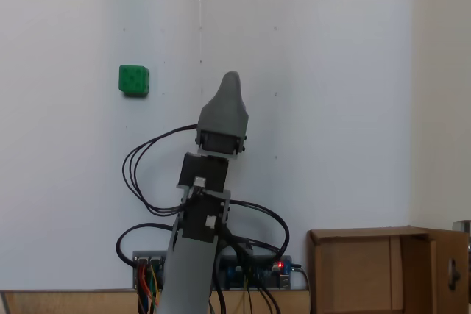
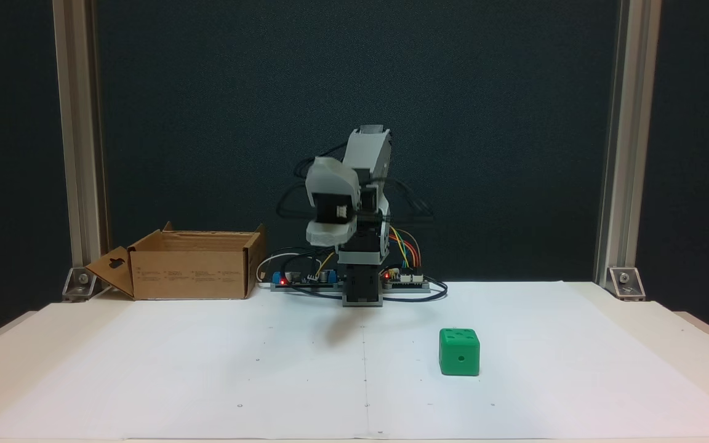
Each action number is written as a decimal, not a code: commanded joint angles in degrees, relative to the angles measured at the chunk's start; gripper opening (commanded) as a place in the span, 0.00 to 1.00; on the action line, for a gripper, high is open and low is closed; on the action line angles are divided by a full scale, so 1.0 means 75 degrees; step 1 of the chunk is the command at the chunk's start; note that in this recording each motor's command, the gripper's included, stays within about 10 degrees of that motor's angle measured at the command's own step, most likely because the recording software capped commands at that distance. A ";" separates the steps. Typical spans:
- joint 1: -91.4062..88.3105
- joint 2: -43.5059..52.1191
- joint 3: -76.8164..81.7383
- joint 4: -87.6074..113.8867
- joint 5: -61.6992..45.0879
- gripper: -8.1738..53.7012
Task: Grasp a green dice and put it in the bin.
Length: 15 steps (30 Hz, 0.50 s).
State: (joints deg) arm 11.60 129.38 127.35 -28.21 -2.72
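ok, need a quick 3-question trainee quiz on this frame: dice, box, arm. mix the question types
1. True or false: the green dice already lies inside the bin.
2. Multiple choice: in the fixed view facing the arm, where is the dice relative to the arm's base? A) right of it and nearer the camera B) left of it, beside the box C) directly behind it
3. Short answer: is the gripper touching the dice?

Key
1. False. The dice sits on the white sheet, far from the bin.
2. A.
3. No. The gripper is raised, clear of the dice, with bare sheet between them in both fixed views.
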 commanded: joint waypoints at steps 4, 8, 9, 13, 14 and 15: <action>-0.0012 0.0609 -0.1781 0.2540 0.0023 0.87; 0.0012 0.0141 -0.2930 0.4521 0.0035 0.86; 0.0023 0.0059 -0.3211 0.5177 0.0035 0.86; 0.0070 -0.0609 -0.4559 0.6947 0.0035 0.85; 0.0105 -0.0633 -0.4617 0.7404 0.0035 0.85; 0.0164 -0.0668 -0.4617 0.7814 0.0035 0.84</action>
State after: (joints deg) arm 12.39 124.54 95.01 24.35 -2.72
